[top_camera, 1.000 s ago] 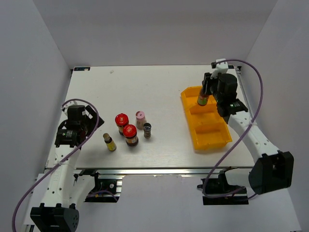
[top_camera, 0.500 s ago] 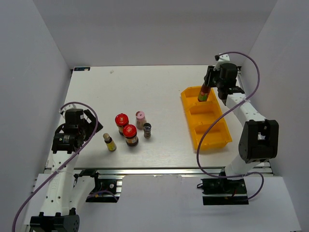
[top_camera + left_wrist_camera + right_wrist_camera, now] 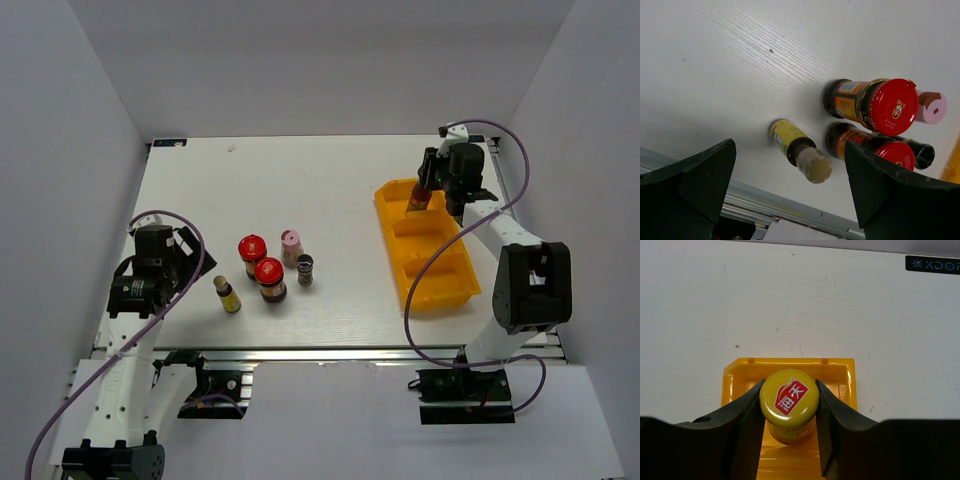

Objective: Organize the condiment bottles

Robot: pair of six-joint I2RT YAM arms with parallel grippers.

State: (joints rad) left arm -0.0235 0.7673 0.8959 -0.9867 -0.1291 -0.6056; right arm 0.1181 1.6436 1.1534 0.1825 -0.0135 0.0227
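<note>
Your right tool (image 3: 789, 412) is pinching the slim yellow-capped green-red sauce bottle (image 3: 789, 399) just under its cap, 1 finger on each side. The bottle is upright at the far compartment of the yellow 3-compartment plastic tray (image 3: 437, 275), with its lower end down between the compartment walls. You can't tell from either view if it touches the floor. The tray sits on the right side of the white surface (image 3: 300, 180), long axis running near to far.

Your left tool (image 3: 790, 144) is spread wide and grips nothing. It hangs well up near the left edge of the surface, pointed at the other 5 containers.

Those 5 stand upright in a tight group left of centre, well apart from the tray. The slim brown bottle (image 3: 227, 293) with a pale cap is closest to the left tool, a little apart from the rest. The far squat red-lidded dark jar (image 3: 252, 247) and the near squat red-lidded dark jar (image 3: 268, 270) stand just beside each other. On their tray side are the pink-capped bottle (image 3: 291, 243) and, nearer you, the dark grey-topped shaker (image 3: 305, 267).
</note>
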